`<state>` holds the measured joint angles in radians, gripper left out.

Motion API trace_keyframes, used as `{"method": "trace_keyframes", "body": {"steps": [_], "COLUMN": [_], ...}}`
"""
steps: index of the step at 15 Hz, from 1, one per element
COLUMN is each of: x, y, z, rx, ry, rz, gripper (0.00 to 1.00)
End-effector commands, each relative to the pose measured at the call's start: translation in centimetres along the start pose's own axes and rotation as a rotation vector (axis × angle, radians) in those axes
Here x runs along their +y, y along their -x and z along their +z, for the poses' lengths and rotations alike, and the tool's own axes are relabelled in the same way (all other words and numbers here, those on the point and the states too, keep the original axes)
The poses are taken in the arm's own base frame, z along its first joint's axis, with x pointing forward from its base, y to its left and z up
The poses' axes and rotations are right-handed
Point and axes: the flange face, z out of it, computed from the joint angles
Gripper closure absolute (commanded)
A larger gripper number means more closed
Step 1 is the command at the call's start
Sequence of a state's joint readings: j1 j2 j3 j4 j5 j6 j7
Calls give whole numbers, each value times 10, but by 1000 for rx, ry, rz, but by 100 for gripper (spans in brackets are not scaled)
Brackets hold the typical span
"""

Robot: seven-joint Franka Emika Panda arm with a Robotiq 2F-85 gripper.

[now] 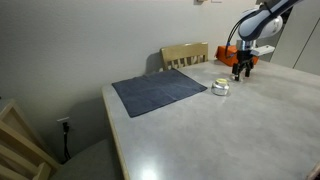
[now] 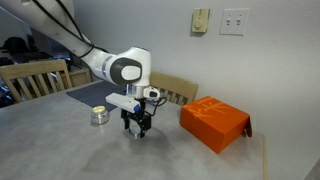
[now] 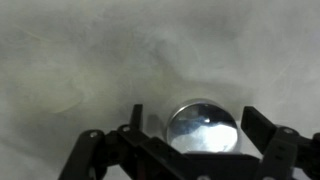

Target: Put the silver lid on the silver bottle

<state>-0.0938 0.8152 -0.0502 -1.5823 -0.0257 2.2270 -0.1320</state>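
The silver bottle (image 1: 220, 88) is a small squat shiny container with a pale top, standing on the grey table; it also shows in an exterior view (image 2: 100, 115). The silver lid (image 3: 203, 128) is a shiny round disc lying flat on the table, seen in the wrist view. My gripper (image 3: 195, 135) is open and lowered over the lid, one finger on each side with small gaps. In both exterior views the gripper (image 1: 243, 70) (image 2: 137, 128) stands at the table surface a short way from the bottle, and its fingers partly hide the lid.
An orange box (image 2: 213, 122) lies on the table close to the gripper, opposite the bottle, and also shows behind the gripper (image 1: 228, 52). A dark grey mat (image 1: 160, 92) lies beyond the bottle. Wooden chairs (image 1: 185, 54) (image 2: 35, 78) stand at the table's edges.
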Motion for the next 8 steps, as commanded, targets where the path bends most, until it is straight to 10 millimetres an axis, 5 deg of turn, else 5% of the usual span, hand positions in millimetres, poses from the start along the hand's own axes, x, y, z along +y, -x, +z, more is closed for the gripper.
{"method": "trace_keyframes", "body": {"steps": [1, 8], "x": [0, -16], "y": [-1, -20], "z": [0, -7], "rx": [-1, 62], "ry": [0, -30], "rz": [0, -6], "gripper": [0, 0]}}
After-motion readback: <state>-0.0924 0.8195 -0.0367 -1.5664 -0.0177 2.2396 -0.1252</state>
